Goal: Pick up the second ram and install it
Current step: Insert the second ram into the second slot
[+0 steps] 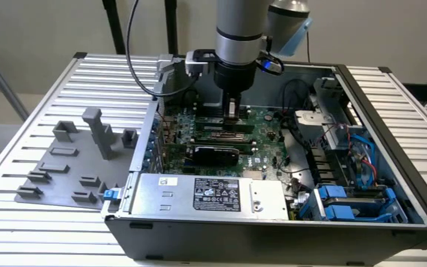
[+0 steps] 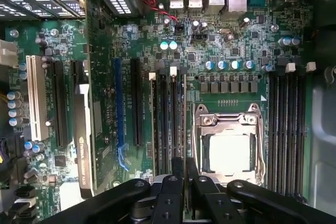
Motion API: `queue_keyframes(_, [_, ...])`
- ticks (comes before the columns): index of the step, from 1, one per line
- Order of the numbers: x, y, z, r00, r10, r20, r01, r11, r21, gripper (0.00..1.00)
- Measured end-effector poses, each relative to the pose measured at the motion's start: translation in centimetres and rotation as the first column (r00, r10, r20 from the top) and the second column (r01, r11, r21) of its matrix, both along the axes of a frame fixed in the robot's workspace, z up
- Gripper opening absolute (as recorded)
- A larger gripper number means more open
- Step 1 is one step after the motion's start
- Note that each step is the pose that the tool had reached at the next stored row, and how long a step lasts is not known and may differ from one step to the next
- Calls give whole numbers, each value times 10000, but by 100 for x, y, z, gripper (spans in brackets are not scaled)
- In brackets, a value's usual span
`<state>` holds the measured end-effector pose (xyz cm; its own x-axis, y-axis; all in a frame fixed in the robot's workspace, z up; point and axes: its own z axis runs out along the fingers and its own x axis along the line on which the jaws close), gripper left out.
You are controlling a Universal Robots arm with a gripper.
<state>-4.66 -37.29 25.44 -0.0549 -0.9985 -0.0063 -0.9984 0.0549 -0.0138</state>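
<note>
My gripper (image 1: 232, 113) reaches straight down into the open computer case (image 1: 391, 139), just over the green motherboard (image 1: 264, 127). In the wrist view its two black fingers (image 2: 177, 174) stand almost together, shut on a thin dark strip seen edge-on, which I take to be the second ram (image 2: 181, 129). The strip runs along the memory slots (image 2: 164, 124) beside the CPU socket (image 2: 229, 150). White slot latches (image 2: 173, 70) sit at the far end. I cannot tell whether the stick is seated in a slot.
A grey holder plate (image 1: 65, 161) with upright blocks lies on the slatted table at the exterior view's left. Inside the case are the power supply (image 1: 206, 194), a black expansion card (image 1: 213, 151), black cables (image 1: 297, 105) and blue drive brackets (image 1: 347, 203).
</note>
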Motion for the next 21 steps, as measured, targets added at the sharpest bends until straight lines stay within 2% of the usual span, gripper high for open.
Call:
queue_keyframes(8, [6,-2,-138,10000,53,0,-53,10000,0,0])
queue_keyframes(13, [9,-5,-155,10000,54,-7,-54,10000,2,0])
queue_keyframes(21, [23,-36,-183,10000,54,-65,-54,10000,1,0])
